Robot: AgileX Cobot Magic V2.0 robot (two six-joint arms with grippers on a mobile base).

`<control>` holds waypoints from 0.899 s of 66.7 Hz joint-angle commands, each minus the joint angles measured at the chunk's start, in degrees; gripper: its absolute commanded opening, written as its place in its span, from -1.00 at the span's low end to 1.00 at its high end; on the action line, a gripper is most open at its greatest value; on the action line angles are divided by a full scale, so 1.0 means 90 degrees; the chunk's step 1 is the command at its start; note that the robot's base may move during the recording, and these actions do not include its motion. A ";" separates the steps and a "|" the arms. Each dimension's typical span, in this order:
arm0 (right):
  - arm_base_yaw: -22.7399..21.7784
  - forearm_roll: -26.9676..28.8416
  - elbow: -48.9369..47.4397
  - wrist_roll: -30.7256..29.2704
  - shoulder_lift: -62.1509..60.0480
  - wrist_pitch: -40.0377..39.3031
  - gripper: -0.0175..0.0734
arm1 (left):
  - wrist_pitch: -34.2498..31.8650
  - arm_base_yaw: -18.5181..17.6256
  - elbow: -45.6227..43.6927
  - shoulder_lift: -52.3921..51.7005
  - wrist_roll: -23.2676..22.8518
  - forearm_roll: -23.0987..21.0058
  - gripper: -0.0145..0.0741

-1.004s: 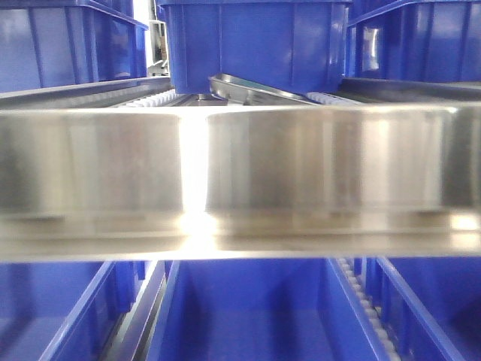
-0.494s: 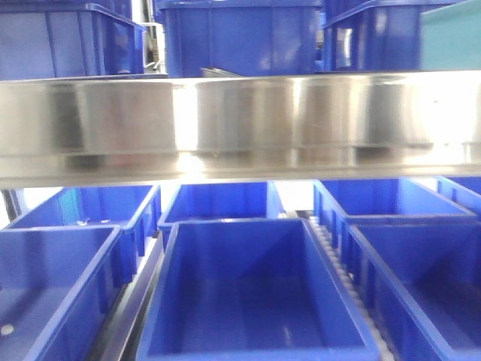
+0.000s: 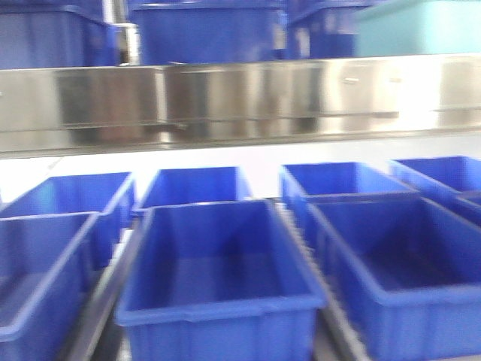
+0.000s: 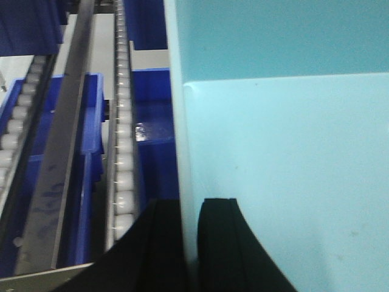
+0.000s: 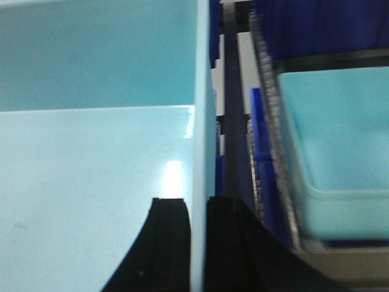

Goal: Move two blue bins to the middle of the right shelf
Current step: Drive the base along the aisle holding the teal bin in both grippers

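I hold a pale cyan-blue bin (image 4: 285, 152) between both arms. My left gripper (image 4: 189, 204) is shut on its left wall, one finger inside and one outside. My right gripper (image 5: 197, 201) is shut on its right wall in the same way; the bin's inside (image 5: 91, 170) fills the left half of that view. A second pale blue bin (image 5: 334, 134) sits on a shelf tier to the right, behind a roller track (image 5: 270, 121). In the front view a pale bin (image 3: 421, 26) shows at top right above the broad steel front rail (image 3: 225, 98); I cannot tell which bin it is.
Several dark blue bins (image 3: 218, 263) stand in rows on the tier below the rail, and more (image 3: 203, 30) stand above it. A white roller track (image 4: 124, 152) and a dark steel bar (image 4: 61, 140) run beside the held bin's left wall, over dark blue bins.
The steel rail has risen in the front view and looks smaller. The lower rows of dark blue bins have come fully into view, and a pale bin has appeared at top right.
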 commanded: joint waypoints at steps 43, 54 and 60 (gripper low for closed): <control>-0.0047 -0.0249 -0.0018 -0.0020 -0.0102 -0.0596 -0.96 | -0.0080 -0.0004 -0.0059 -0.0085 0.0034 0.0184 -0.92; -0.0047 -0.0249 -0.0018 -0.0020 -0.0102 -0.0596 -0.96 | -0.0080 -0.0004 -0.0059 -0.0085 0.0034 0.0184 -0.92; -0.0047 -0.0249 -0.0018 -0.0020 -0.0102 -0.0596 -0.96 | -0.0080 -0.0004 -0.0059 -0.0085 0.0034 0.0184 -0.92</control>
